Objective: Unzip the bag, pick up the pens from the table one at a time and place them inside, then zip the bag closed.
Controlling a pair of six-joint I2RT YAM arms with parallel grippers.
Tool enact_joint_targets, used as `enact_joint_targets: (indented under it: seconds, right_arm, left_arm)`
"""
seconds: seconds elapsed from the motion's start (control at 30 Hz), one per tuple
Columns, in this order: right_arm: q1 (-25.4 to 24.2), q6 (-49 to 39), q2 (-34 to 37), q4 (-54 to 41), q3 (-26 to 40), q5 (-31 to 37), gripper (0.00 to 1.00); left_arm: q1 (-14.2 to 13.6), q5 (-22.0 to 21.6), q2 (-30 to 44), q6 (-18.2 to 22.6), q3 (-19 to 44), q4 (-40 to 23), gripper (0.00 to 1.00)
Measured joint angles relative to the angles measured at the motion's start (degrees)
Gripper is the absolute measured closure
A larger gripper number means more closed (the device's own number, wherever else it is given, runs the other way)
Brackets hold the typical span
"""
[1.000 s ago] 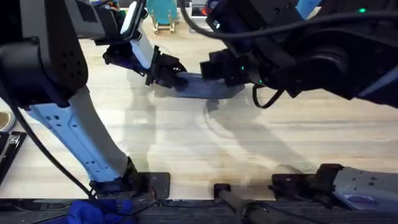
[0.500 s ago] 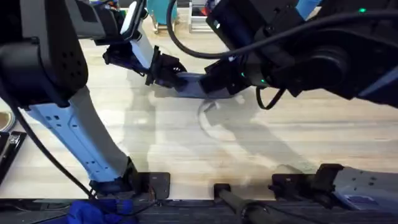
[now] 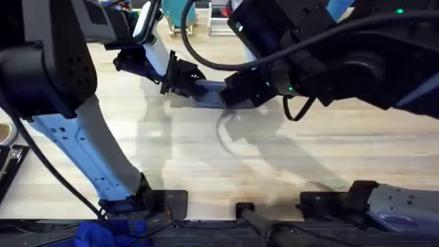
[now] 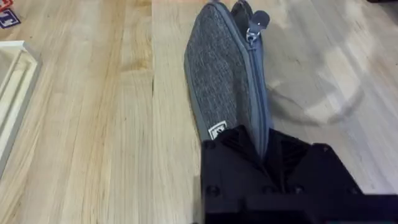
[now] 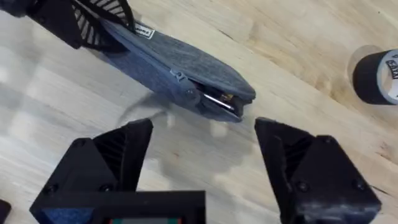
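Bag [image 5: 180,65]: blue-grey fabric pouch, lying on its side on the tabletop [image 3: 206,158], toward the far side in my overhead view, between the two grippers. I use it as my landmark for everything below.

Zipper: runs the length of the bag's upper seam. From my right wrist camera I see the slider [image 5: 180,76] part way along, with the end beyond it gaping; something slim and dark with a glint sits inside the opening [image 5: 219,102], but I cannot make out what it is. From my left wrist camera I see a small pull tab [image 4: 258,20] at the bag's far end.

Left gripper [image 4: 264,152]: at the end of the bag carrying the small white label [image 4: 218,131]. Its black fingers [image 4: 233,149] are drawn in narrow, pinching that end of the fabric.

Right gripper [image 5: 202,155]: above the tabletop just beside the bag's open end, not touching it. Its fingers [image 5: 121,152] are spread wide with nothing between them.

Tape roll [image 5: 376,74]: dark roll with a pale printed band, on the tabletop well apart from the bag, past its open end.

Tabletop: light wooden planks, grain visible, shadows of the arms falling across it near the bag.
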Motion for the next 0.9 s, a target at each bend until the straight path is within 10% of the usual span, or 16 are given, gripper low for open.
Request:
enact_joint_targets:
  seconds: [0.33, 0.53, 0.9]
  right_arm:
    - [-0.2, 0.0, 0.0, -0.1, 0.0, 0.0, 0.007]
    - [-0.2, 0.0, 0.0, -0.1, 0.0, 0.0, 0.007]
    - [-0.2, 0.0, 0.0, -1.2, 0.0, -0.1, 0.007]
  left_arm:
    - [0.0, 0.0, 0.0, 0.0, 0.0, -0.2, 0.879]
    - [0.0, 0.3, 0.0, 0.0, 0.0, -0.5, 0.029]
    - [0.0, 0.3, 0.0, 0.0, 0.0, -0.6, 0.006]
